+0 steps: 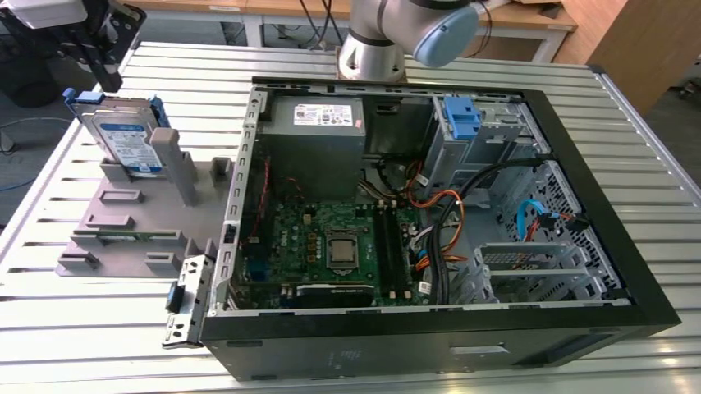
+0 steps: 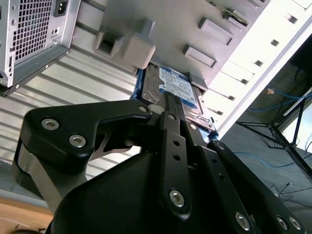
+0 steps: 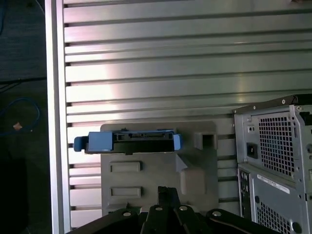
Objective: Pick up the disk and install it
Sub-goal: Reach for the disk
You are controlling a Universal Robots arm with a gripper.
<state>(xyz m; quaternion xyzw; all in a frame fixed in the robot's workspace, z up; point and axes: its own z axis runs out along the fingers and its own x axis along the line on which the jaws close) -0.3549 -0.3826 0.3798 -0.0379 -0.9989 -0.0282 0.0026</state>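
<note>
Your claw (image 1: 107,75) hung clenched on nothing at the exterior view's far left. Its tips were just above the top edge of the disk (image 1: 126,138) and not touching it.

You had the disk standing upright on its edge in a slot at the far corner of the grey holder (image 1: 123,220). Blue carrier rails framed both of its narrow sides, and there was open air above it. In the first wrist view its top edge faced the camera, with bare ribbed tabletop (image 3: 146,58) beyond.

The holder lay near the tabletop's edge on the exterior view's left, and its other side was just beside the wall of the computer case (image 1: 613,205).

The case lay open-sided, so you could see straight in. A grey power supply (image 1: 318,123) sat in the far corner and the motherboard (image 1: 328,242) lay below it. Loose cables (image 1: 449,222) crossed the middle. A blue bracket (image 1: 464,119) stood in the drive bay toward the exterior view's right, and a metal cage (image 1: 526,267) sat nearer the front rim.
</note>
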